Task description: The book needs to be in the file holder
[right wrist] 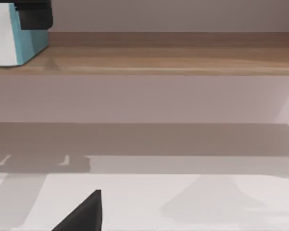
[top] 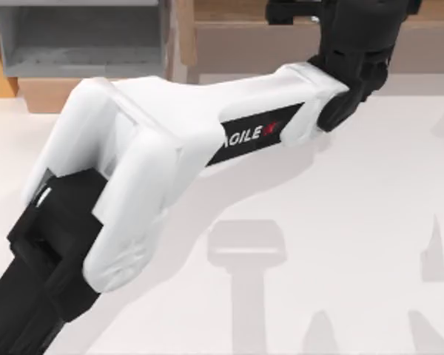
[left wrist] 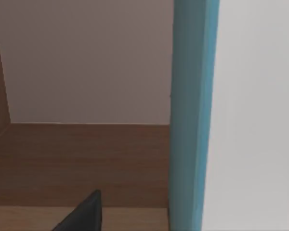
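Evidently stretched on a long diagonal, lower left to upper right of the top view: white-shelled left arm (top: pixel 170 140) with black links, reaching that far because the thin teal-covered book with white page edges (left wrist: pixel 190 115) stands upright on the long brown wooden shelf (top: pixel 281 44) at the upper right, not in the boxy file holder with grey inner walls (top: pixel 81 37) at the upper left. Seen from the right wrist, left gripper (right wrist: pixel 32 15) right at the top of the book, upper left of that frame, book base resting on the shelf board. Seen from the left wrist, teal cover very close and vertical, right of centre. Clenched or released on the book: cannot tell. Level approach from the front probably chosen so the book can be lifted upright and carried leftward to the holder. Task judged barely begun, holder without the book. Right gripper (right wrist: pixel 84 214) low over the pale worktop (top: pixel 340 222), facing the shelf, idle; its grip state cannot be told either.
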